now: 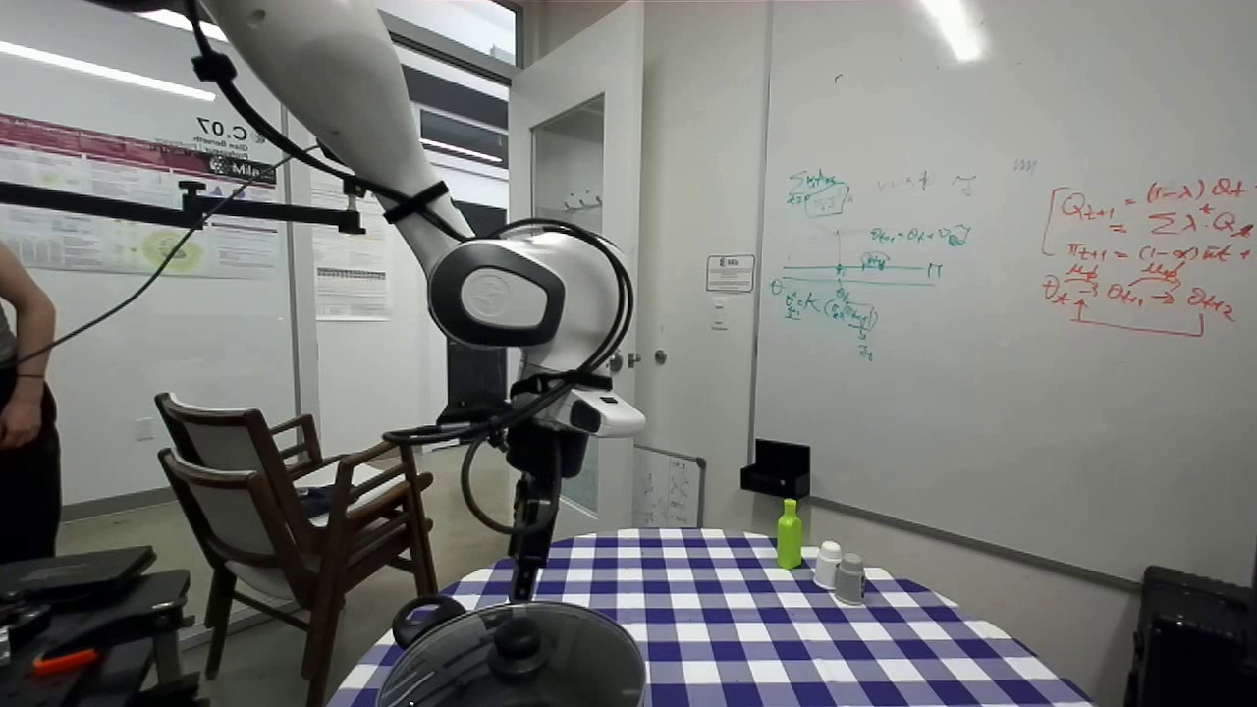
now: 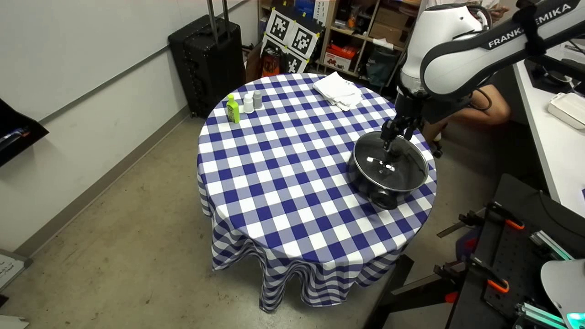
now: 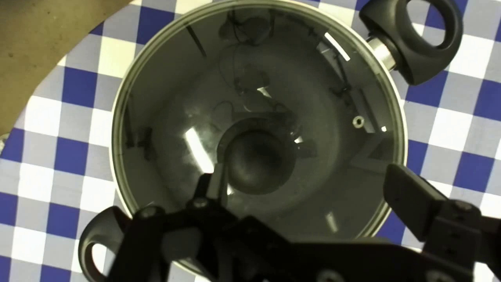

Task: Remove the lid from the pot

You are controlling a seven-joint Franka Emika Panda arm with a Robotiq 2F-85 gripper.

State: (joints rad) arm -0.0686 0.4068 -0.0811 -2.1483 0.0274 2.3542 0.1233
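Note:
The glass lid (image 2: 406, 176) rests on the black pot (image 2: 362, 182), near the edge of the table. The lid also shows in an exterior view (image 1: 589, 658) and fills most of the wrist view (image 3: 282, 78). Its black centre knob (image 3: 260, 162) is below my gripper. My gripper (image 3: 306, 180) is open and empty, over the lid. One finger is close beside the knob; I cannot tell whether they touch. The other finger is well apart from the knob, near the lid's rim. The gripper shows in both exterior views (image 1: 525, 589) (image 2: 397, 140). The pot's handle (image 3: 419, 47) sticks out at the wrist view's top right.
The round table has a blue-and-white checked cloth (image 2: 274, 192). A green bottle (image 2: 233, 110), a white shaker (image 2: 248, 103) and a grey shaker (image 2: 257, 100) stand together near the table's far edge from the pot. A folded white cloth (image 2: 338, 90) lies on the table.

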